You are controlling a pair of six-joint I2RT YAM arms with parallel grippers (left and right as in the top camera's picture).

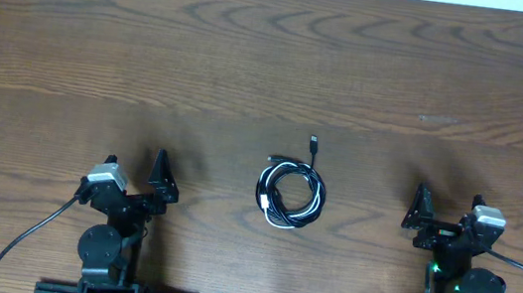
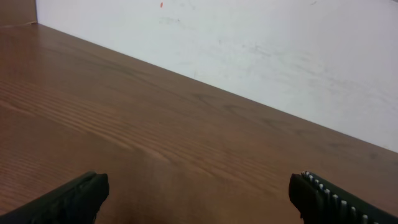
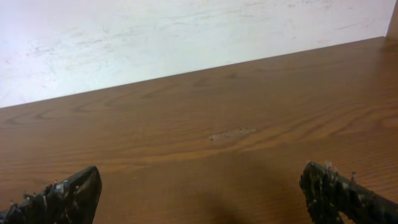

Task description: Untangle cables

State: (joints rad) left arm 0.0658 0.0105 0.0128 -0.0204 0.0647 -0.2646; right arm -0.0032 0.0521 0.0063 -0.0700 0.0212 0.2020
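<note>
The cables (image 1: 290, 193) lie coiled together in one small bundle at the middle of the wooden table, black cords wound with a white one. A black plug end (image 1: 314, 142) sticks out toward the far side. My left gripper (image 1: 160, 176) rests near the front edge, well left of the bundle, jaws wide and empty. My right gripper (image 1: 419, 211) sits well to the right of it, also open and empty. In the left wrist view only the two spread fingertips (image 2: 84, 194), bare wood and the white wall show. The right wrist view shows its fingertips (image 3: 74, 193) the same way. Neither wrist view shows the cables.
The wooden table (image 1: 272, 58) stretches back to a white wall (image 2: 249, 50). A pale scuff (image 3: 230, 134) marks the wood ahead of the right gripper. Thick black arm leads (image 1: 25, 238) trail off the front edge by both arm bases.
</note>
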